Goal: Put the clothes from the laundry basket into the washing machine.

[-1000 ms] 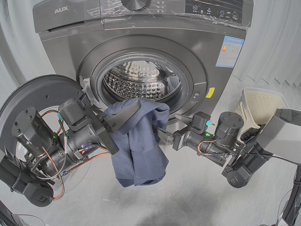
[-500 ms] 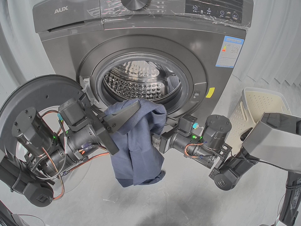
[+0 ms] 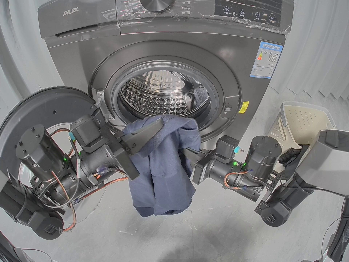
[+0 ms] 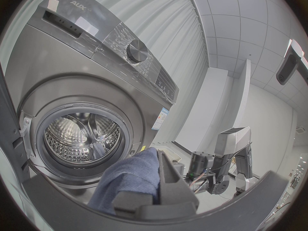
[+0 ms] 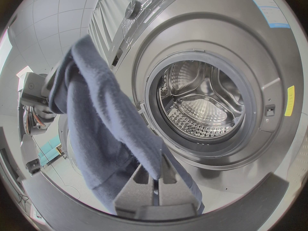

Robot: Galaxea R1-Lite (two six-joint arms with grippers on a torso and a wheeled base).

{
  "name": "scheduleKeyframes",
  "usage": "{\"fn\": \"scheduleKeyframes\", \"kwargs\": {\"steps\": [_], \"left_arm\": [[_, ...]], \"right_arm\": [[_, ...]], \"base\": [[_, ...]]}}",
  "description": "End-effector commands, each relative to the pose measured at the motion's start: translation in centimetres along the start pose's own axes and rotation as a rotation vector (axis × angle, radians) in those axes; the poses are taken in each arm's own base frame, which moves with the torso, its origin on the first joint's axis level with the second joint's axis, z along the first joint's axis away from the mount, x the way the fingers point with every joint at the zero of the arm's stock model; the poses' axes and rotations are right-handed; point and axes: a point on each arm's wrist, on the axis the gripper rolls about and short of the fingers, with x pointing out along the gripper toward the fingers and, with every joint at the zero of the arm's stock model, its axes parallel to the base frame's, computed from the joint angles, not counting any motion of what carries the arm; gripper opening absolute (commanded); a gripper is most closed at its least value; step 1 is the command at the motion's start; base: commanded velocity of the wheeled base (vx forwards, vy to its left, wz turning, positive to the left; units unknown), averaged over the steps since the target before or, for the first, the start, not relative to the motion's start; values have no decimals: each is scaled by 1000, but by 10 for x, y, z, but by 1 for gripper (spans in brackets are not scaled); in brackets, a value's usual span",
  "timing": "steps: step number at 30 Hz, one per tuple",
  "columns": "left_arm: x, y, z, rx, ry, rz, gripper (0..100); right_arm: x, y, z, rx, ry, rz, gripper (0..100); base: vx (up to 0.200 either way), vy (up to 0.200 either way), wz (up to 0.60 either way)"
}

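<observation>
Since half a second ago: the left gripper [image 3: 156, 128] has barely moved, with the same grasp. The cloth [image 3: 163, 171] has its upper right corner drawn farther right across the washer's [image 3: 163, 48] lower rim; the hanging part is barely altered. The right gripper [image 3: 186, 153], which had pushed in against the cloth's right edge, is backed off to the right again, nearly where it was a second ago. The door [image 3: 43, 106] is unchanged, swung wide open at far left. Pose now: the left arm lies low in front of the door, forearm pointing right and slightly up, fingers clamped on the bunched upper edge of the dark blue cloth. In the left wrist view the cloth [image 4: 128, 177] is wedged between the two pads of the gripper [image 4: 154, 190]. The cloth hangs from there in front of and below the drum [image 3: 160, 91] opening, outside the drum, lower end hanging free. The right arm comes in roughly level from the right, forearm pointing left. The right wrist view shows its gripper [image 5: 156, 177] pinched narrow on a fold of the cloth [image 5: 106, 113] at its right edge. The basket [image 3: 301, 119] stands on the floor at far right, beside the washer.
</observation>
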Motion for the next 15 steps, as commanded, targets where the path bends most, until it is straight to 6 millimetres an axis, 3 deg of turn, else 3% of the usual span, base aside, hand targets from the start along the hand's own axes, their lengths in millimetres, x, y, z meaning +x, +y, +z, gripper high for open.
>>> {"fn": "scheduleKeyframes", "kwargs": {"steps": [1,15], "left_arm": [[0,0,-2,-2,7,2,0],[0,0,-3,-10,12,-7,0]], "right_arm": [[-19,8,18,2,-22,-12,0],[-74,17,34,8,17,-29,0]], "base": [[0,0,0],[0,0,0]]}}
